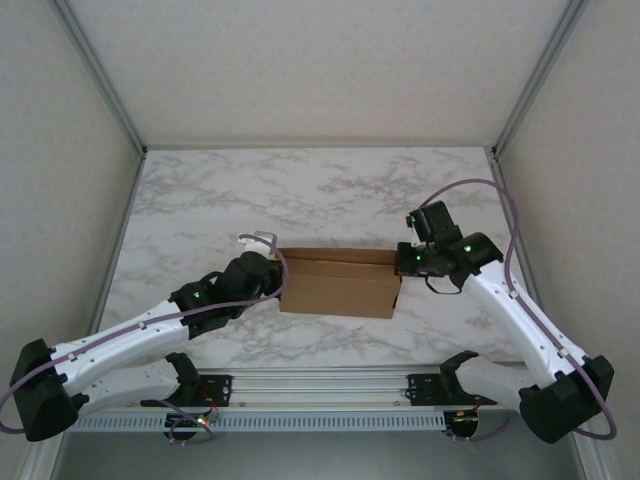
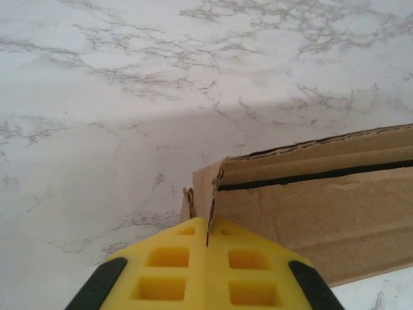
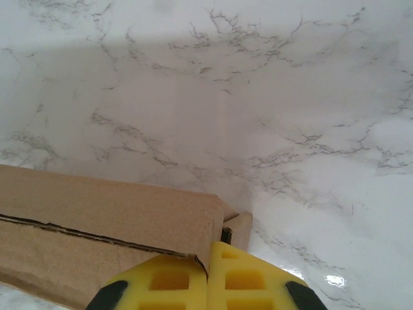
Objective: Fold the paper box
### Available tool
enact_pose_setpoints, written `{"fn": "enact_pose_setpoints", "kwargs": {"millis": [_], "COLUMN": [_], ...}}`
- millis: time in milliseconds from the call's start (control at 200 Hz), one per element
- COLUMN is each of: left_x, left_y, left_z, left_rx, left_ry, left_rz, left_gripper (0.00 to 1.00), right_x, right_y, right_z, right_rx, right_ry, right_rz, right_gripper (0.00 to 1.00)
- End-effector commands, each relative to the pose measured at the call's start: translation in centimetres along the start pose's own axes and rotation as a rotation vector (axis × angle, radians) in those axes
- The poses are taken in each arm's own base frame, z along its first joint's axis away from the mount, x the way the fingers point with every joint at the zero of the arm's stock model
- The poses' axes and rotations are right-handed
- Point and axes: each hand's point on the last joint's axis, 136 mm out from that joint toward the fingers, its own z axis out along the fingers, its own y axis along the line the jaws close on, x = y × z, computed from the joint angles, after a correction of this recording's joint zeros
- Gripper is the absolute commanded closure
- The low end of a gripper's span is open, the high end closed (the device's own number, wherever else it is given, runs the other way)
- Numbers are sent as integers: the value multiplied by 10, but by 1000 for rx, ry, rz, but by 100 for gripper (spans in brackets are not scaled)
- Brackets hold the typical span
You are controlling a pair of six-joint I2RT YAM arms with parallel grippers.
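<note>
Both jaws fully closed: my left gripper and right gripper each pinch a thin end edge of the flat, matte brown paper box, frame centre.

The paper box is held above the table between the left claw and the right claw.

We catalogued one white, grey-veined marble tabletop, pale speckled enclosure walls on three sides, slanting metal corner posts, a near-edge metal rail, and soft, even lighting.
</note>
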Motion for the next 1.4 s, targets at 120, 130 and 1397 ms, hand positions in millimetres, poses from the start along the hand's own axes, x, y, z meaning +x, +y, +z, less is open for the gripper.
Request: {"fn": "enact_pose_setpoints", "kwargs": {"millis": [120,130,1397], "left_x": [38,38,64], "left_y": [20,20,36], "left_z": [4,4,5], "left_rx": [-73,-75,-164], "left_ry": [98,96,-29], "left_rz": [8,5,-5], "left_gripper": [100,100,100], "right_x": [14,14,13], "right_y": [-16,-15,15], "right_z": [8,7,-39], "right_rx": [38,36,-167], "right_ry": [-89,-97,-515], "right_rz": [-12,-11,-260], "right_gripper": [100,100,55]}}
